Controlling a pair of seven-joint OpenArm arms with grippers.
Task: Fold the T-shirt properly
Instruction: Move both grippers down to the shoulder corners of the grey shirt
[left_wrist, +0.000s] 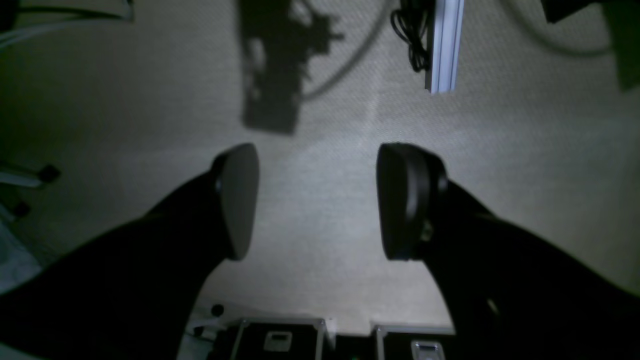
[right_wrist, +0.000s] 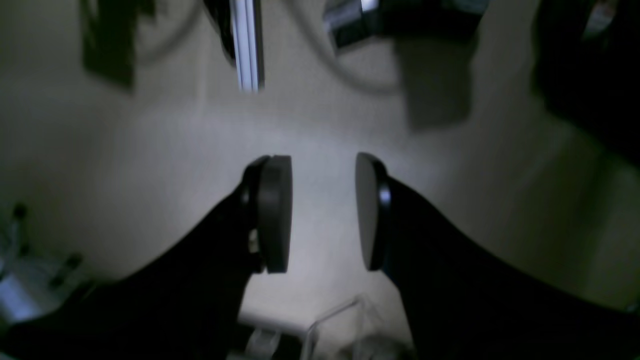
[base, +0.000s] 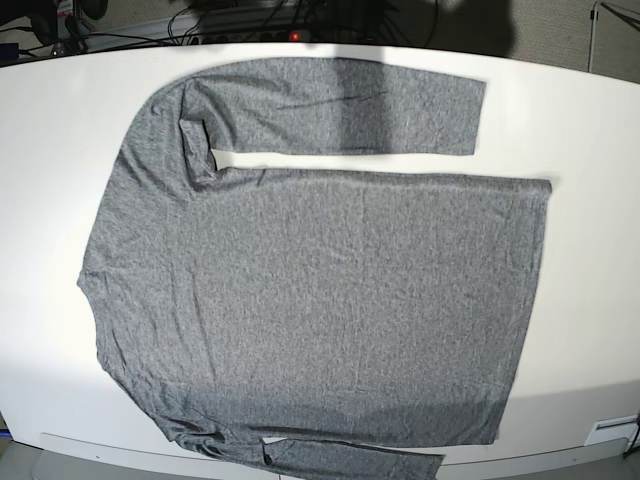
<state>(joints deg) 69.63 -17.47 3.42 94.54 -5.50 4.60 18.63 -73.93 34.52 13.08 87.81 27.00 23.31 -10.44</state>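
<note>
Left gripper (left_wrist: 318, 200): pads wide apart, nothing between. Right gripper (right_wrist: 324, 212): narrower gap, also empty. Both point downward.

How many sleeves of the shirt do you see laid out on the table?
2: one sleeve lies along the far edge, the other sleeve along the near edge, partly cut off by the frame.

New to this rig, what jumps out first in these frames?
The large heather-grey long-sleeved knit T-shirt spread flat, filling most of the white table in the base view. One sleeve lies along the far edge, the other along the near edge. Both wrist views show only floor: the left end effector and right end effector stand open, holding nothing.
</note>
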